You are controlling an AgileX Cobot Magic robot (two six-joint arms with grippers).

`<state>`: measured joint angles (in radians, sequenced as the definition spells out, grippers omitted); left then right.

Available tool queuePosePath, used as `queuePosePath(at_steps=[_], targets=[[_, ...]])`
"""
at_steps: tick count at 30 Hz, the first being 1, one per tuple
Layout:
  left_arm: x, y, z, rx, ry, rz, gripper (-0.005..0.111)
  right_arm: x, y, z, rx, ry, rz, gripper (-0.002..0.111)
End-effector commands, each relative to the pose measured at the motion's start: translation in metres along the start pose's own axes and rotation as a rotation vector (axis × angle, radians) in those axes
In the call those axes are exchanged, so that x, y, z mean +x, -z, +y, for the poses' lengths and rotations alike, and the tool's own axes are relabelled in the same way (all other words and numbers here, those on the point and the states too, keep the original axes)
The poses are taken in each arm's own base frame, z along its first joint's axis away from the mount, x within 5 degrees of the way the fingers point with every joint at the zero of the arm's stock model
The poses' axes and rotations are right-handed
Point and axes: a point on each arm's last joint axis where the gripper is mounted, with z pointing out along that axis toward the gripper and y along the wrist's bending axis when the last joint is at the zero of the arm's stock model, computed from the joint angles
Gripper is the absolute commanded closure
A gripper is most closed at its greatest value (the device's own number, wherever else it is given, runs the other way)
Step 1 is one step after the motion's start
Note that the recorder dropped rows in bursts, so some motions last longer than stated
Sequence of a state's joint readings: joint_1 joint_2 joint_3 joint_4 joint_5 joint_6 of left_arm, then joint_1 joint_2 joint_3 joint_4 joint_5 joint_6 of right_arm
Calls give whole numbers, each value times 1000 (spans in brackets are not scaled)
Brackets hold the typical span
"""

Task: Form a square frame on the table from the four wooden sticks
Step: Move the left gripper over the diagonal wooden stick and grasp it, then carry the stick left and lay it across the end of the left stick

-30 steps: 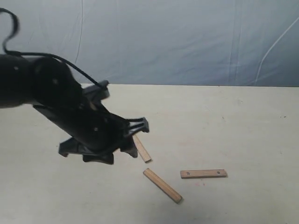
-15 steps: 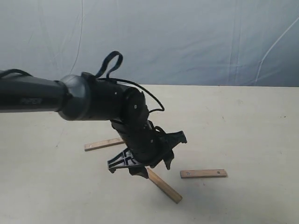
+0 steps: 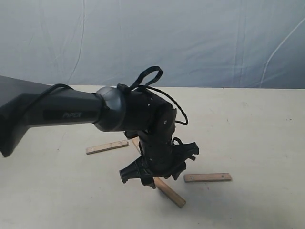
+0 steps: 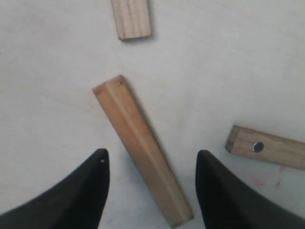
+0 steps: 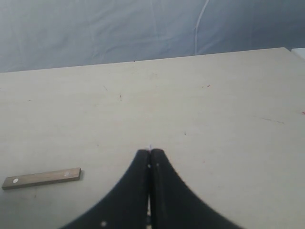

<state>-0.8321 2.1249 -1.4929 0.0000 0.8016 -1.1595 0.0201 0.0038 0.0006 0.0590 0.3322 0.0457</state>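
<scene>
Four wooden sticks lie apart on the table (image 3: 257, 124). One lies at the left (image 3: 107, 147). A second stick (image 3: 135, 142) is mostly hidden behind the left arm, and its end (image 4: 132, 18) shows in the left wrist view. A diagonal stick (image 3: 170, 192) (image 4: 140, 148) lies between the spread fingers of my open left gripper (image 3: 159, 175) (image 4: 151, 153), which hovers low over it without touching. A stick with two dark holes (image 3: 207, 177) (image 4: 267, 147) (image 5: 42, 178) lies to its right. My right gripper (image 5: 150, 152) is shut on nothing, above bare table. No square frame is formed.
A blue-grey cloth backdrop (image 3: 190, 38) hangs behind the table's far edge. The left arm's dark forearm (image 3: 62, 112) stretches from the left across the table's middle, with a cable looped above its wrist.
The left arm swung right and down, from over the left side to just above the diagonal stick. The leftmost stick came into view. The sticks themselves have not moved.
</scene>
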Motion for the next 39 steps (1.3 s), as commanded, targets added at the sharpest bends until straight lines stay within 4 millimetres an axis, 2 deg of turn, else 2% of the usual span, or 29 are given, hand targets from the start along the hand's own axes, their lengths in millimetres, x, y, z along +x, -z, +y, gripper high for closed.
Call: queuePosePath(at_steps=[1, 7, 11, 13, 20, 30, 32, 34, 37, 39], targets=[[8, -15, -5, 6, 23, 8, 54, -1, 0, 0, -2, 6, -10, 109], [10, -31, -7, 36, 54, 26, 54, -1, 0, 0, -2, 6, -10, 109], [12, -31, -3, -8, 53, 47, 55, -1, 0, 0, -2, 6, -10, 109], [12, -31, 0, -43, 41, 49, 60, -1, 0, 0, -2, 6, -10, 109], [8, -29, 13, -179, -50, 7, 93, -1, 0, 0, -2, 6, -10, 109], [3, -24, 15, -197, -160, -6, 99, -1, 0, 0, -2, 6, -10, 109], [-2, -15, 18, -219, -175, -29, 107, -1, 0, 0, -2, 6, -10, 109], [-9, 1, 21, -243, -188, -61, 107, -1, 0, 0, -2, 6, -10, 109], [-23, 47, 28, -228, -196, -120, 107, -1, 0, 0, -2, 6, -10, 109], [-34, 70, 35, -198, -185, -119, 107, -1, 0, 0, -2, 6, -10, 109]])
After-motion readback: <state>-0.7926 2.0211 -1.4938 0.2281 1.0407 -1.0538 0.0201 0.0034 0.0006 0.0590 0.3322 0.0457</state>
